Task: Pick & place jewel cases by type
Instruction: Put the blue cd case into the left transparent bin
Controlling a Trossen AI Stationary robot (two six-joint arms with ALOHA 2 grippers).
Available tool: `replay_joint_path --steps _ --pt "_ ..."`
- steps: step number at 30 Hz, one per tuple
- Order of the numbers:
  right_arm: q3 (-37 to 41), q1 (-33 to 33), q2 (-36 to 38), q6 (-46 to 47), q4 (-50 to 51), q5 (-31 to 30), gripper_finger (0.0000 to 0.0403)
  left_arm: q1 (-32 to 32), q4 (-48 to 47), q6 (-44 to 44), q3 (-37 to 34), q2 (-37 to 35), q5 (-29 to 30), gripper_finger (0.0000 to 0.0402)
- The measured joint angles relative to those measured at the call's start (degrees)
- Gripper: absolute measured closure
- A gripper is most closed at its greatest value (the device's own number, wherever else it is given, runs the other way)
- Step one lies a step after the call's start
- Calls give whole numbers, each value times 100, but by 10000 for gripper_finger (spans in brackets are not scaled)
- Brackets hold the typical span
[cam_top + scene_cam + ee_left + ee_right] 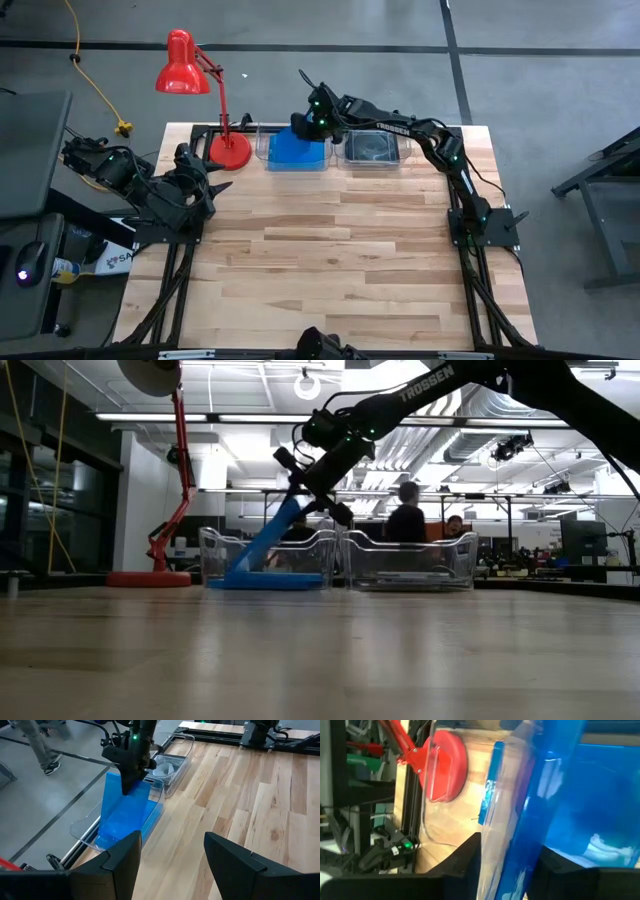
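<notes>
Right pincer (131,782) is opening at the top edge of a blue case (122,807) tilted into the bin (82,827) beside the lamp (228,150), likely to slide it flat onto blues; left pincer (172,852) open, waiting.

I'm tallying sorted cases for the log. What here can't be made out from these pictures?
- How many blue cases lie stacked in the left bin: high view, the right gripper covers them.
- What the right bin holds: too small and dark in the high view, glare in the low view.
- Whether the tilted case is released: the right wrist view is too close.
</notes>
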State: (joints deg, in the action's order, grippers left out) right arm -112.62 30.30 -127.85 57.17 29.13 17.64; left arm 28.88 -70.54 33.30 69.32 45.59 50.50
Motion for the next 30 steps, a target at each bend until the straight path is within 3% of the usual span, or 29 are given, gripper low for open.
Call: replay_joint_path --steps 16,30 --pt "2 104 -1 -776 -111 720 162 -1 4 107 0 1 2 188" --pt "2 217 -2 -990 -17 772 153 -2 4 109 0 -1 13 188"
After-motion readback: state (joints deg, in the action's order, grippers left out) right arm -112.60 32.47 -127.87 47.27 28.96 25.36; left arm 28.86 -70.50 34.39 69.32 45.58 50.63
